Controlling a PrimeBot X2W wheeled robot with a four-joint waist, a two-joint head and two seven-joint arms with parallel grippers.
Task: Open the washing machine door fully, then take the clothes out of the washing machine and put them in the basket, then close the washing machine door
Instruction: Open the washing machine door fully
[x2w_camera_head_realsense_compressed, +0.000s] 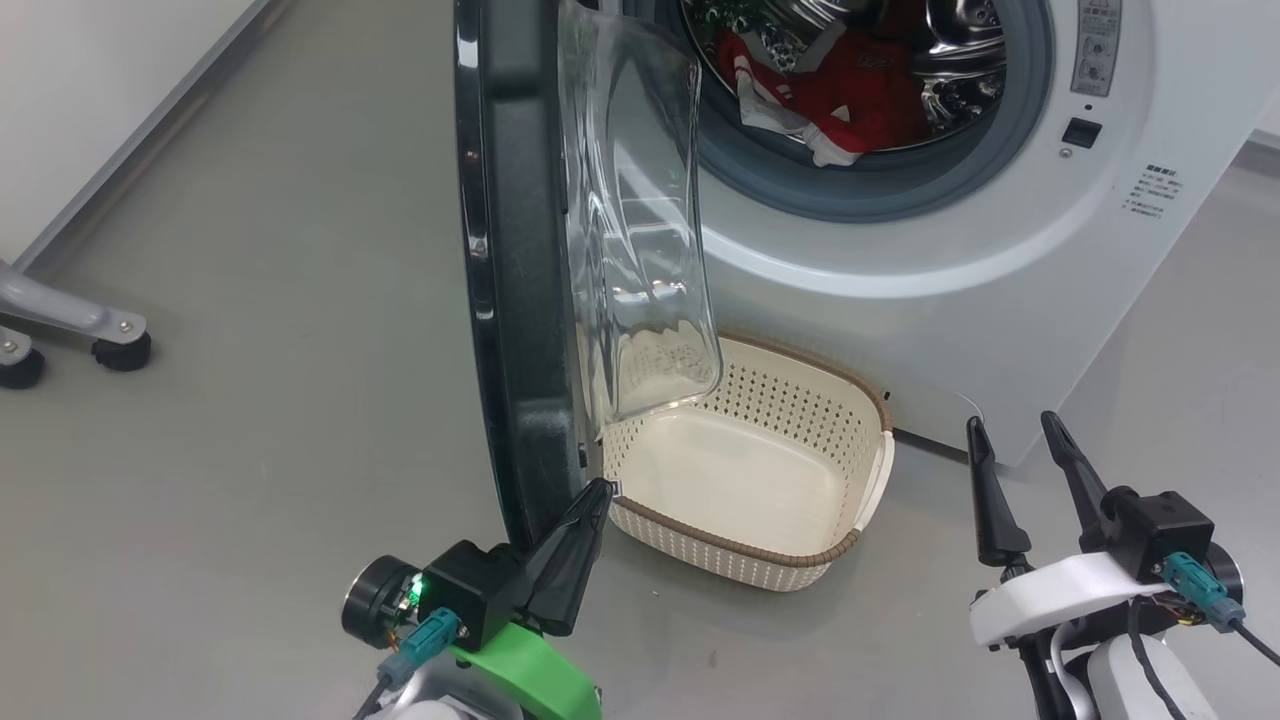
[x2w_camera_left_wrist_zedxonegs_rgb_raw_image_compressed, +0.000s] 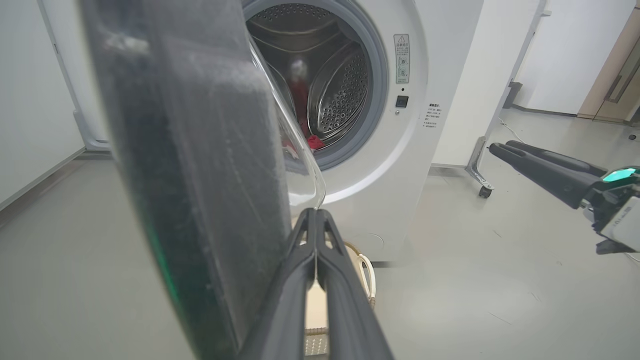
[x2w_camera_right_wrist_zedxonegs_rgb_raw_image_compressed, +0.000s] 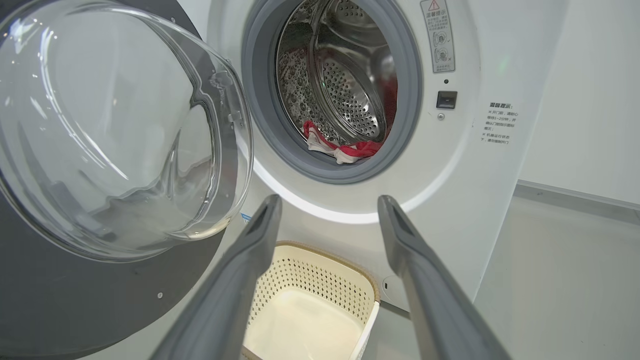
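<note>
left tool (x2w_camera_head_realsense_compressed: 598, 492) narrow, tips together, at washing machine door (x2w_camera_head_realsense_compressed: 520, 300) edge | right tool (x2w_camera_head_realsense_compressed: 1012, 420) wide, empty, near basket (x2w_camera_head_realsense_compressed: 740, 555)

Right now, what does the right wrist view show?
The white front-loading washing machine has its round dark-rimmed glass door swung open, with red-and-white fabric clothes lying inside. Below sits an empty cream perforated plastic basket, framed by the open right pincer.

clothes (x2w_camera_head_realsense_compressed: 860, 85) in washing machine (x2w_camera_head_realsense_compressed: 950, 300), basket (x2w_camera_head_realsense_compressed: 790, 405) before it, door (x2w_camera_head_realsense_compressed: 520, 300) seemingly overhanging basket's left
</note>
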